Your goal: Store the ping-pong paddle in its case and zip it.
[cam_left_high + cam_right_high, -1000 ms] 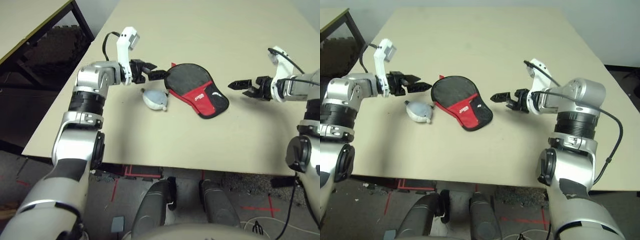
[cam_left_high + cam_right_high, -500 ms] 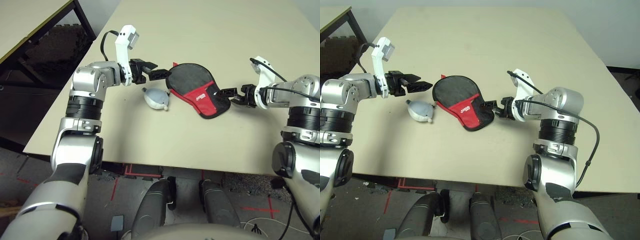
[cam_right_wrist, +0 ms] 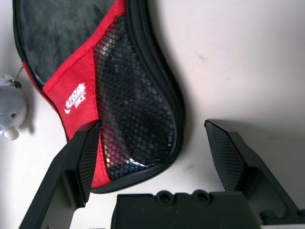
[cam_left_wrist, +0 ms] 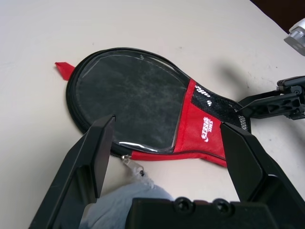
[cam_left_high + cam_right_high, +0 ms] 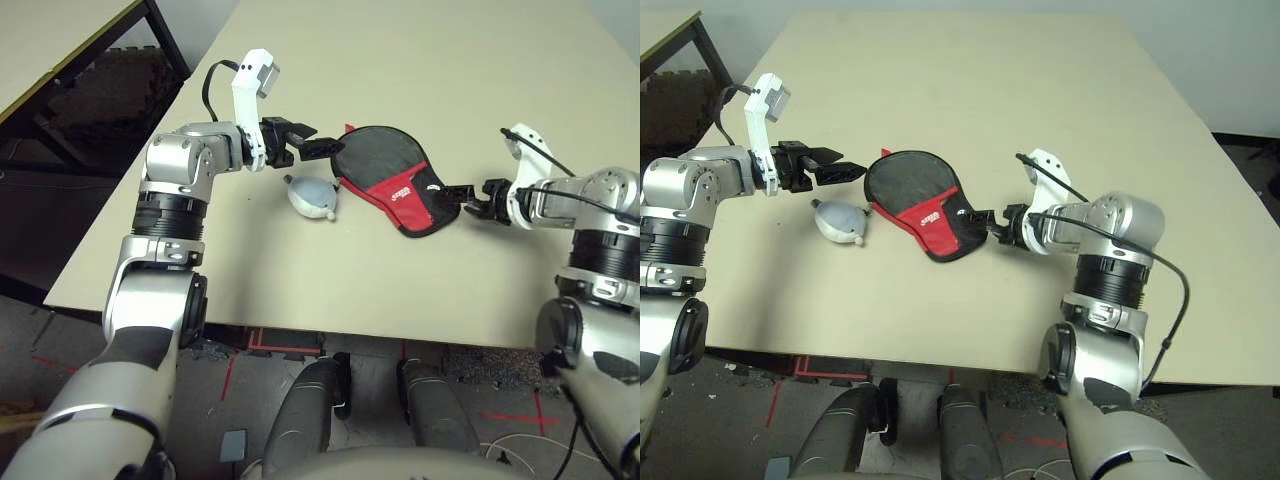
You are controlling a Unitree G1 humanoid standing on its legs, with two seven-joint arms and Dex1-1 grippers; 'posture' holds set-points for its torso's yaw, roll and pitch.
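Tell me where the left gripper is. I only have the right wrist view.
Observer: The left gripper is open at the case's round end, opposite the mesh end you see.
Operator: Zipper pull?
Observer: The pull sits on the rim on the side facing the grey lump, near where the black window meets the red panel.
Operator: Anything else at that end?
Observer: A small red tab sticks out from the round end's rim and lies flat on the table.
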